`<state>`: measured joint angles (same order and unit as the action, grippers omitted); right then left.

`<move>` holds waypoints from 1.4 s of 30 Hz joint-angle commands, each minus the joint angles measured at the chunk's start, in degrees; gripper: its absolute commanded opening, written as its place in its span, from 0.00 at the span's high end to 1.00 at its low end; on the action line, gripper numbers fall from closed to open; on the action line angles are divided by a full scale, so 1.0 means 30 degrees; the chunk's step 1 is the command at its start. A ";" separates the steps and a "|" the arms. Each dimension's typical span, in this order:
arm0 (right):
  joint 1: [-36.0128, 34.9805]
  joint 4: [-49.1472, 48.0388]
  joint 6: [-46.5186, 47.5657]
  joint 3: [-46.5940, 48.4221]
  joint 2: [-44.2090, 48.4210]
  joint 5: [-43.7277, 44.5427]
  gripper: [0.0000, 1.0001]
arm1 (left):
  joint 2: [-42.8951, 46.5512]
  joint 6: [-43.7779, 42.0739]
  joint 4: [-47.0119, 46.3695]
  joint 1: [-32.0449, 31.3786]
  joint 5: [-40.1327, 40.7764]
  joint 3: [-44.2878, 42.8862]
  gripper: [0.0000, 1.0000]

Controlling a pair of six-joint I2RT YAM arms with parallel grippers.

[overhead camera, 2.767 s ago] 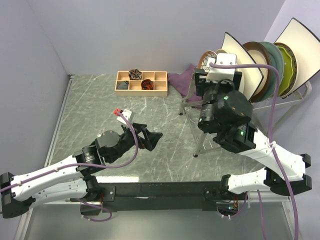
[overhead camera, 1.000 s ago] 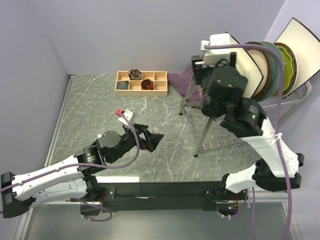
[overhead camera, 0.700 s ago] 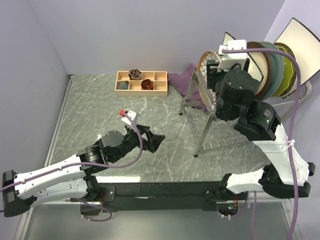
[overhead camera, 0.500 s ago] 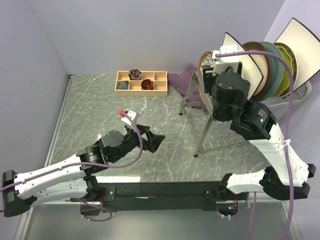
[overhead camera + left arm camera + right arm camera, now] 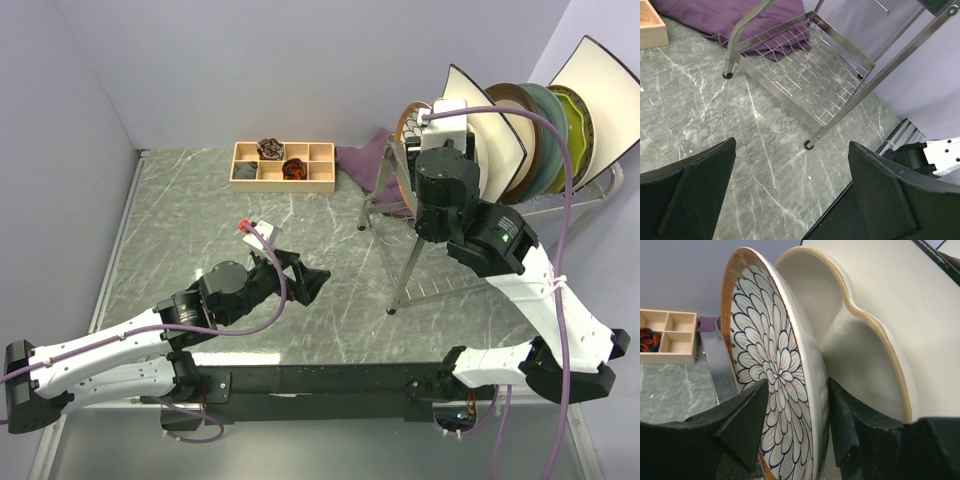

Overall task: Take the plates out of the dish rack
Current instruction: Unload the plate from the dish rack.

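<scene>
The dish rack [image 5: 432,288] stands at the right with several plates upright in it. Its frontmost plate, brown-rimmed and petal-patterned [image 5: 775,355], has my right gripper [image 5: 797,385] straddling its edge. One finger is in front of the patterned face and the other behind its back. Both stand close to it, and I see no firm pinch. The cream divided plate [image 5: 860,350] is just behind, then a white square plate [image 5: 470,100]. Teal [image 5: 545,130] and yellow-green [image 5: 575,130] plates follow. My left gripper [image 5: 791,145] hovers open over the marble with nothing between its fingers.
A wooden compartment tray [image 5: 283,165] sits at the back centre. A purple cloth [image 5: 362,160] lies beside the rack's far leg. The rack's lower wire shelf [image 5: 805,75] and near foot [image 5: 809,145] lie just ahead of my left gripper. Walls close off the back and right.
My right wrist has swung back and come down over the frontmost plate, and its fingers have narrowed around the edge. The left arm has barely shifted.
</scene>
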<state>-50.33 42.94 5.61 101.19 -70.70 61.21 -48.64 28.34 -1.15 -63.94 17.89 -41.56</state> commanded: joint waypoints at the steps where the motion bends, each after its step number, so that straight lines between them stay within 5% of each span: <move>1: 0.0076 -0.0746 -0.0142 -0.0213 0.0011 0.1212 0.46 | 0.0130 0.0134 -0.0877 0.0045 0.0101 -0.0151 0.01; 18: -0.0100 -0.2414 0.2436 0.0636 -0.0693 0.2566 0.71 | -0.0017 0.0134 -0.0848 0.0045 0.0423 -0.0210 0.00; 23: -0.0276 -0.3296 0.3784 0.0725 -0.0634 0.1981 0.84 | 0.0160 0.0076 -0.0995 0.0045 0.0541 -0.0062 0.00; 25: -0.0334 -0.3881 0.4398 0.0491 -0.0663 0.1979 1.00 | 0.0189 0.0017 -0.0965 0.0045 0.0511 -0.0033 0.01; 42: -0.1096 -0.7661 0.9204 0.0990 -0.1162 0.2272 1.00 | 0.0072 0.0690 -0.0849 0.0074 0.0483 -0.0736 0.01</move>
<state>-53.34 26.17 29.82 102.02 -74.78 67.92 -48.49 29.30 -1.69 -63.94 19.92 -41.41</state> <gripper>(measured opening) 0.278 0.995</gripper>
